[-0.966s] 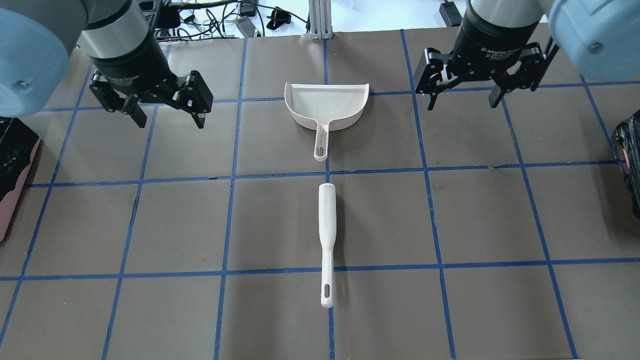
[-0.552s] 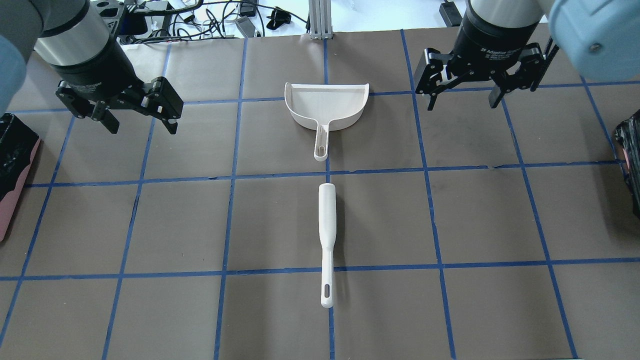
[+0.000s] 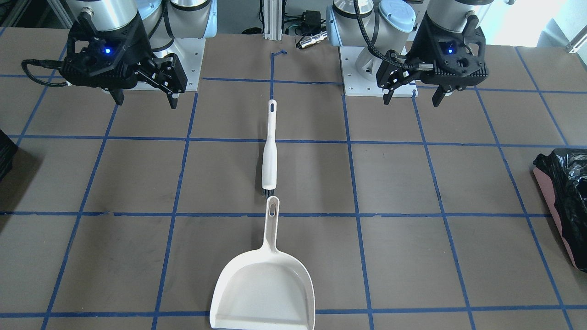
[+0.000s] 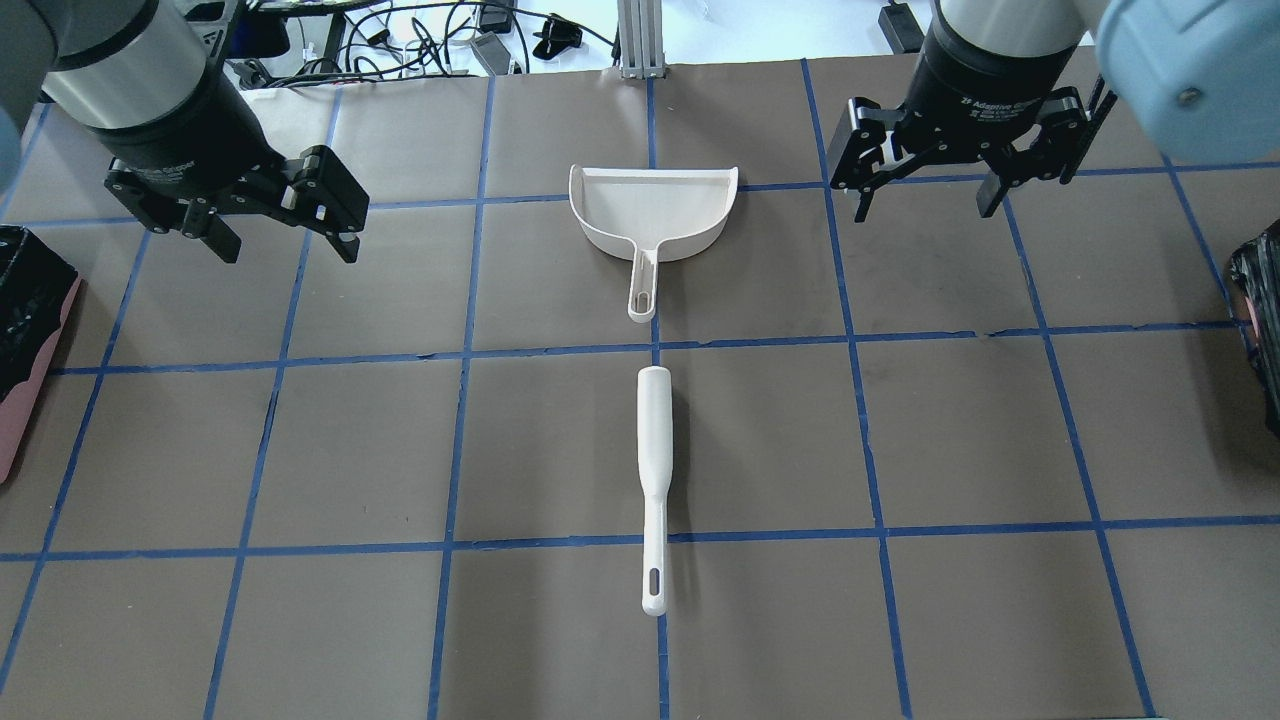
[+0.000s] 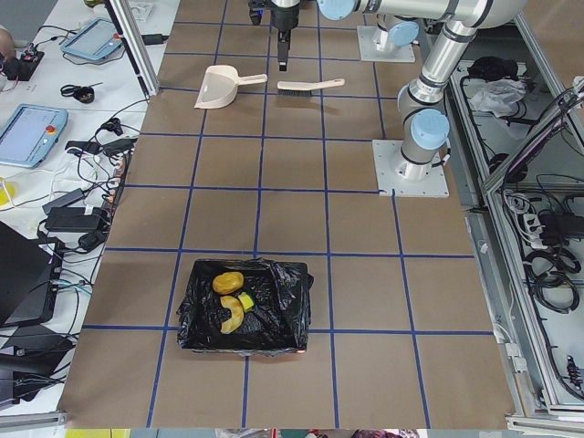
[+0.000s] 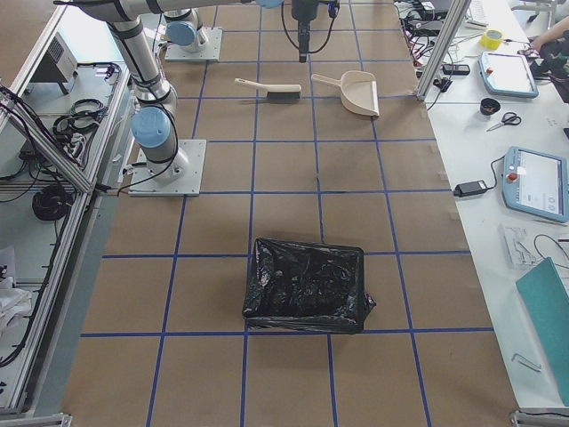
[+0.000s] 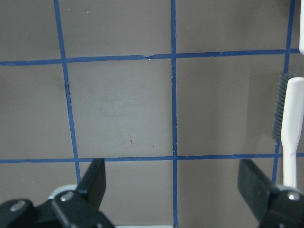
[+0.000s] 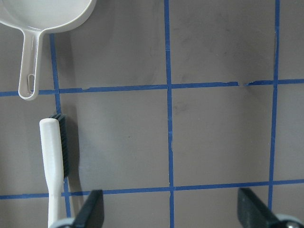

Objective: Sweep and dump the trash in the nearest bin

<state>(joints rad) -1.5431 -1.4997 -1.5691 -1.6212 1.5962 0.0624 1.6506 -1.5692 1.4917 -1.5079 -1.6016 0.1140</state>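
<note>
Brush (image 4: 655,440) lay fore-aft betw. your L gripper (image 4: 288,255) and R gripper (image 4: 922,212); both jaws spread, empty; R nearer.

Left gripper (image 4: 288,248) spread wide, right gripper (image 4: 925,210) likewise (both apparently raised)

You can read only 1 label. In the overhead view, the black body of the right gripper (image 4: 923,212) carries 2 short lines of white print. The upper line seems to say "2F Adaptive Gripper", though its letters are blurred and its end curves out of sight. The lower line is too small for you to make out. The left gripper (image 4: 288,255) bears a similar patch of white print on its black body, too faint to read. The screen of the teach pendant (image 6: 538,182) on the side bench is too small to read.
</note>
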